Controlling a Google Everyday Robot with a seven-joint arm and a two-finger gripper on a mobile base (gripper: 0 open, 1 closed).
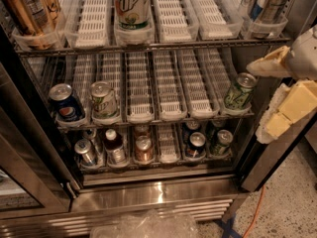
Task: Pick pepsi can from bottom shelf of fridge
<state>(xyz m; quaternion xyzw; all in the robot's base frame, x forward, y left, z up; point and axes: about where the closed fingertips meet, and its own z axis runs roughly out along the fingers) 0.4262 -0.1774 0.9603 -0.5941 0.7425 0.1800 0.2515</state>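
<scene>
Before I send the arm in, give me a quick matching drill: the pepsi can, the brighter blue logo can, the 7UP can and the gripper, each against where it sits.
Things:
1. pepsi can
2. blue can with round logo
3. tall 7UP can
4. gripper

Places:
A. top shelf, left of centre
B. bottom shelf, right of centre
C. outside the fridge, at its right side, level with the middle shelf, fingers apart
D. middle shelf, far left lane

Pairs: 1-B, 2-D, 3-A, 4-C
</scene>
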